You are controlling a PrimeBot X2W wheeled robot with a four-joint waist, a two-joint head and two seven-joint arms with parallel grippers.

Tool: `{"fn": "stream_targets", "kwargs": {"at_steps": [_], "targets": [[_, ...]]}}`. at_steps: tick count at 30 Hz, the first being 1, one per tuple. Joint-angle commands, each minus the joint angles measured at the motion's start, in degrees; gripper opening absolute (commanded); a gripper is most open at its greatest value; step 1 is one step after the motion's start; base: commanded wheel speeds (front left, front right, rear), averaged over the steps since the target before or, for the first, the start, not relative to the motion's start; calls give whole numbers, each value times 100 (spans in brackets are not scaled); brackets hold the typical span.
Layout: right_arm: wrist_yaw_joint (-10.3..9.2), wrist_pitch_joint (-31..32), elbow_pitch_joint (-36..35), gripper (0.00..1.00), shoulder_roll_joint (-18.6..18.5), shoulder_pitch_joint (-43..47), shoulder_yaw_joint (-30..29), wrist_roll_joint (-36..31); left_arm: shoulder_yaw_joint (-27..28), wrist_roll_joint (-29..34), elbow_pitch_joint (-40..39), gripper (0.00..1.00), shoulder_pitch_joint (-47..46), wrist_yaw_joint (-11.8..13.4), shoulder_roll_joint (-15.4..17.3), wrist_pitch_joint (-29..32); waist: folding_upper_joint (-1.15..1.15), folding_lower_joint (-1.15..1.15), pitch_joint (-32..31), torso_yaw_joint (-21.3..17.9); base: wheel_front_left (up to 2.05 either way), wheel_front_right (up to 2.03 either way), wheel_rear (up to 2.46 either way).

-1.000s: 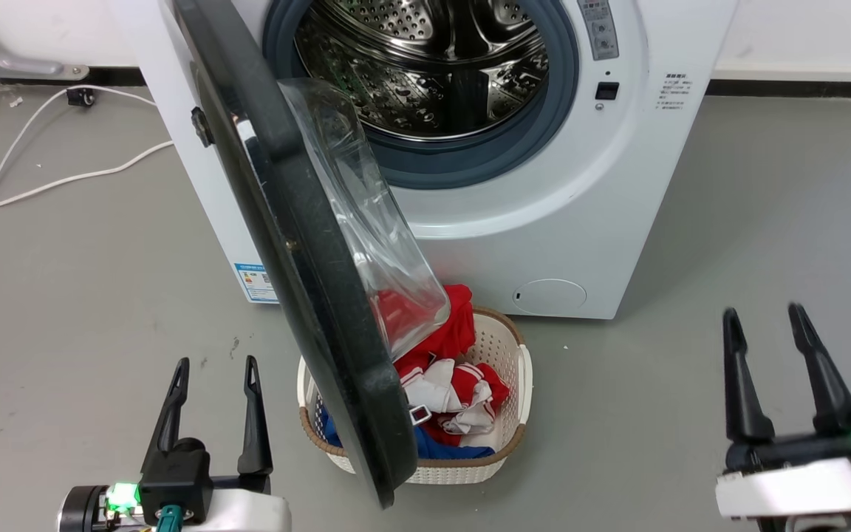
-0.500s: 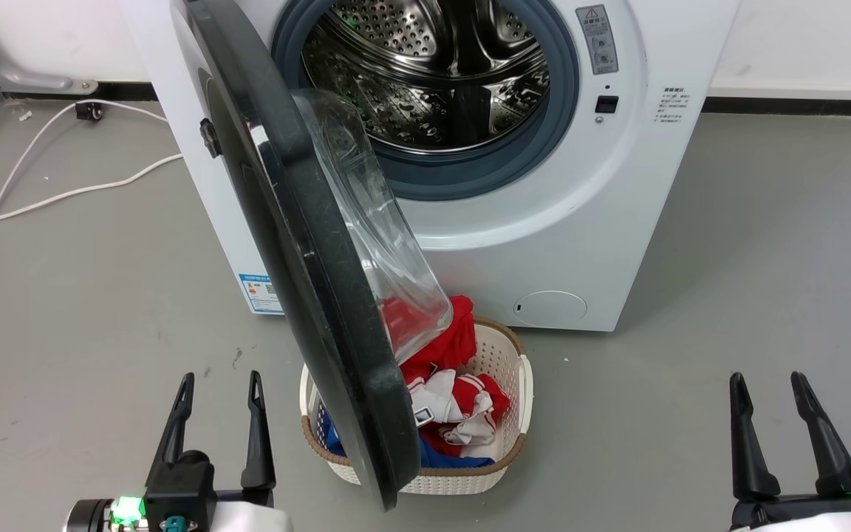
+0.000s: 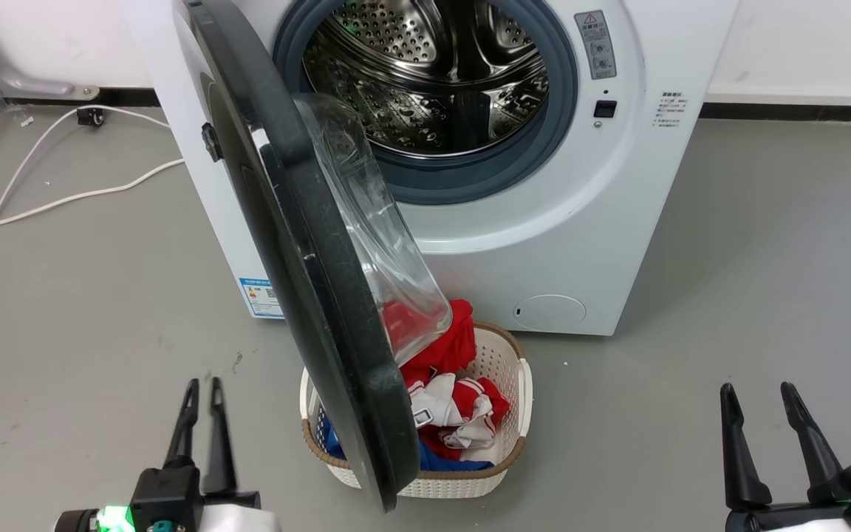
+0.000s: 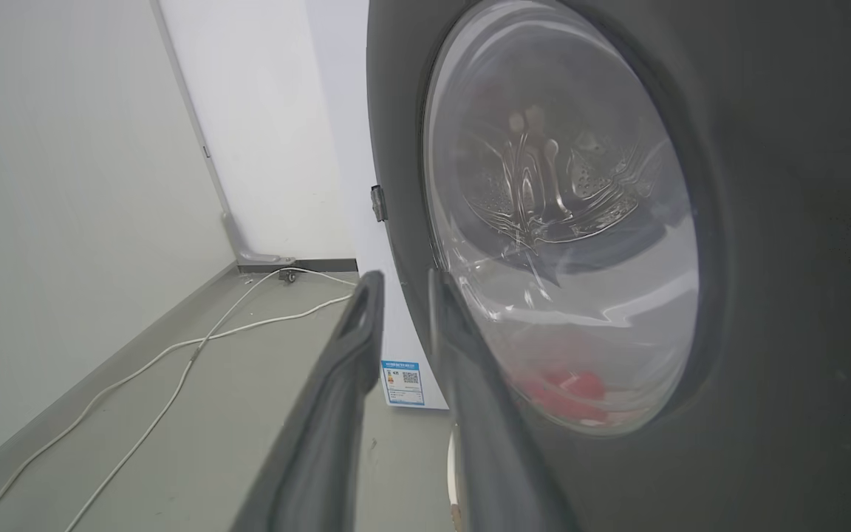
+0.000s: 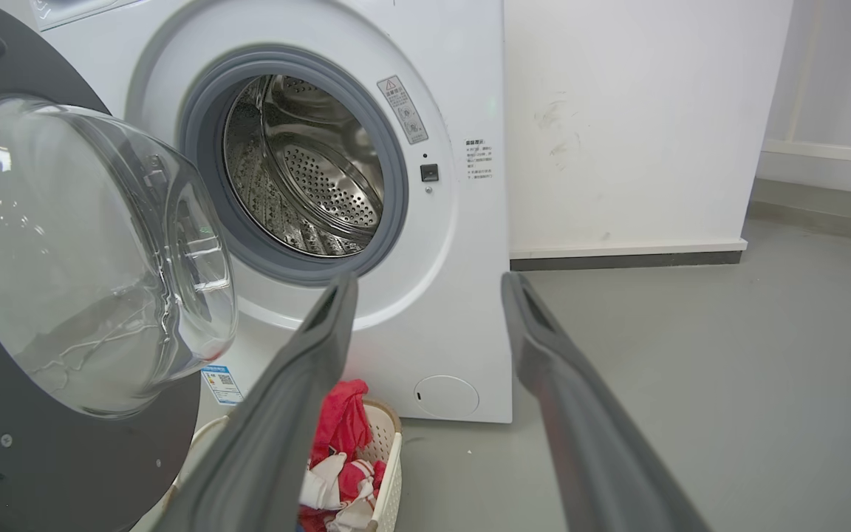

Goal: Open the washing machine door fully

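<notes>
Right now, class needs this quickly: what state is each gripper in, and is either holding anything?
Left gripper: half open and closing, holding nothing, beside the washing machine door.
Right gripper: open, holding nothing.

Grey floor (image 3: 765, 258), white wall (image 5: 617, 111) with dark skirting, white cable (image 3: 41, 203) trailing across the floor.

White basket (image 3: 521, 384) on grey floor (image 3: 750, 266) just before washer (image 3: 544, 244), holding red, white and blue clothes (image 3: 455, 403). Steel drum (image 3: 433, 66) ringed by grey seal (image 3: 484, 174). White cables (image 3: 63, 199) trailing across floor at left, toward wall (image 4: 63, 185).
</notes>
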Motion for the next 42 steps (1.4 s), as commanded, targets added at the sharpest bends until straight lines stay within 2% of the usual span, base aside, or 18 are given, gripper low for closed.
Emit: {"fn": "stream_targets", "kwargs": {"at_steps": [1,7,16,21,28,34,42], "targets": [[-1,-10,11,100,19,55,-1,-11,29,9,-42,0,20,39,-5,-14,0,0,-12,1,0,0,0],[-1,-10,19,100,18,87,14,-60,171,71,-496,0,-217,138,69,-14,0,0,-52,5,0,0,0],[-1,-10,43,100,18,103,45,-46,-5,356,-1893,0,-629,209,284,-14,0,0,-90,-22,0,0,0],[-1,-10,41,100,18,106,62,-59,-459,576,-2532,0,-926,146,371,-13,0,0,-90,-28,0,0,0],[-1,-10,62,100,18,86,89,-93,-1358,743,-2902,0,-1338,-143,418,-13,0,0,-96,-40,0,0,0],[-1,-10,77,100,18,62,90,-120,-2095,724,-2833,0,-1471,-346,337,-14,0,0,-90,-47,0,0,0],[-1,-10,103,100,18,44,119,-155,-2790,584,-2385,0,-1438,-516,272,-14,0,0,-60,-15,0,0,0]]}}
